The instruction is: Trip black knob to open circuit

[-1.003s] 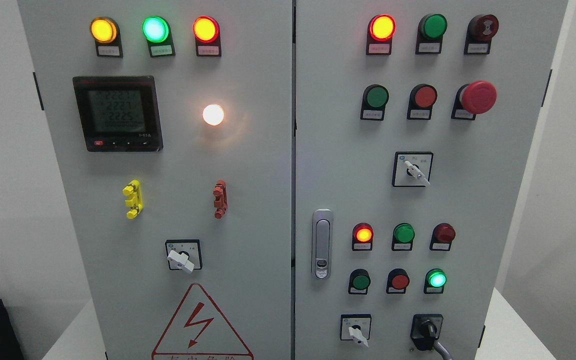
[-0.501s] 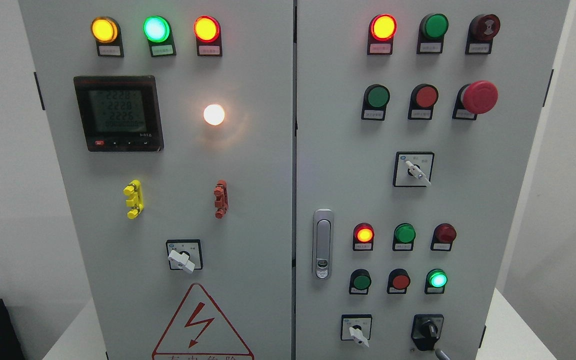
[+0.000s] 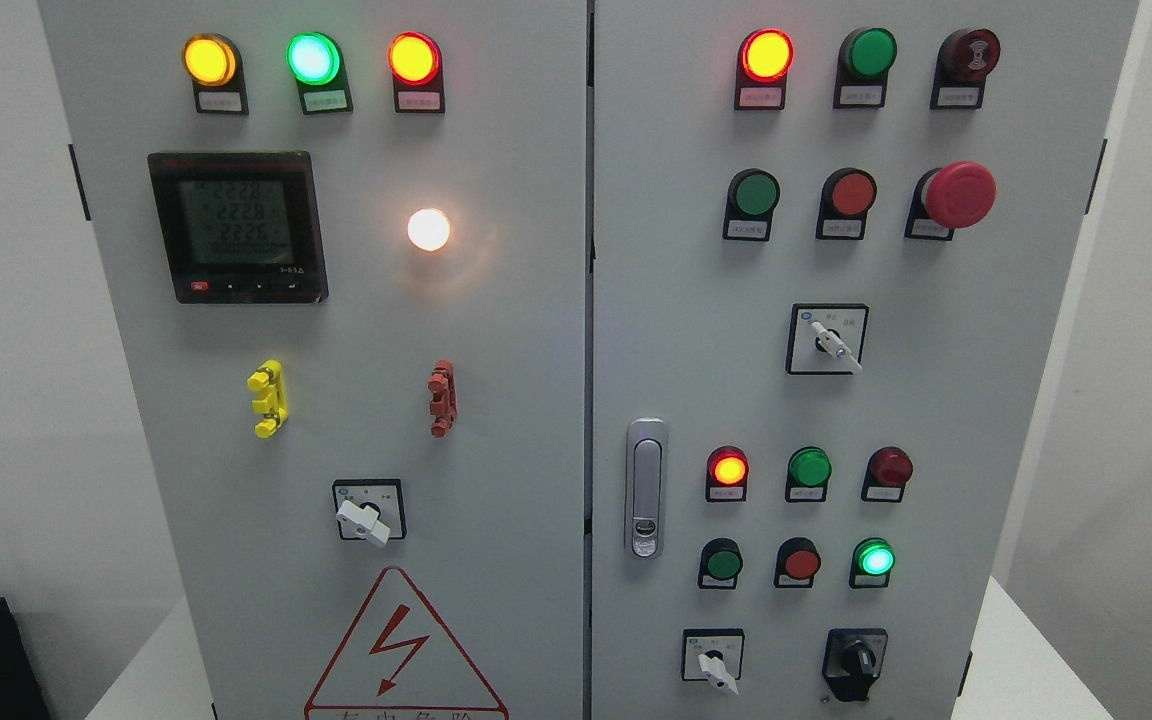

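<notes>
With neither hand in view, so finger state cannot be told, the robot should reach the black knob (image 3: 854, 662) at the panel's (image 3: 536, 400) lower right, pinch it squarely, then turn.

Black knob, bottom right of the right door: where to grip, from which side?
Probably pinch the black knob across its raised centre bar, one finger on each flat side, coming straight at the door face from the front. The bar stands proud of its square black plate and gives the only flats for twisting. Approach from below right, where nothing crowds it; the white selector sits to its left.
</notes>
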Motion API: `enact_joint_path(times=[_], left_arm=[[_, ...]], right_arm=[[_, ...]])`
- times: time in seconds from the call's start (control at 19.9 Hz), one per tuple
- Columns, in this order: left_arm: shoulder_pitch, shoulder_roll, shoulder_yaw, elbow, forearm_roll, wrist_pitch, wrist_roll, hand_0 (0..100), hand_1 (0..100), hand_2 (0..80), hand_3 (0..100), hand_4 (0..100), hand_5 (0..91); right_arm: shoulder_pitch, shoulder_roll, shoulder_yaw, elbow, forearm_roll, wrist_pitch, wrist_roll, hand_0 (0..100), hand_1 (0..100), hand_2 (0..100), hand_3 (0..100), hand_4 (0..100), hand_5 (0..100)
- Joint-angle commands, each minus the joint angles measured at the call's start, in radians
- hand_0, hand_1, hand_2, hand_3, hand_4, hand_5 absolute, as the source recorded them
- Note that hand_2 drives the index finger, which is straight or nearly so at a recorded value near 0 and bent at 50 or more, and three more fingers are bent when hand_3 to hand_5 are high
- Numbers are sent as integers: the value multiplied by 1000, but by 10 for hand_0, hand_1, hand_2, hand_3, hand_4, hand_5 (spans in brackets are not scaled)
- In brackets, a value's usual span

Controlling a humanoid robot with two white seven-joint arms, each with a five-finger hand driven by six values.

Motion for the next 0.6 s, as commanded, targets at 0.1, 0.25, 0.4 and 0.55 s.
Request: enact_joint_path(times=[0.1,0.25,0.4,0.55], left_arm=[[0,0,0,-25,0,0,0,120,389,0,0,0,0],[0,0,0,-25,0,0,0,120,389,0,0,0,0],[0,0,0,-25,0,0,0,120,389,0,0,0,0],[0,0,0,-25,0,0,0,120,389,0,0,0,0]], right_arm=[[103,1,-22,-133,0,0,51,0,34,24,253,225,229],[143,5,-30,-169,-1,0,52,0,28,0,90,86,111],[166,6,-37,-192,-1,-2,54,0,23,0,51,17,29],[191,6,-42,-212,0,-2,63,0,17,0,18,0,0]])
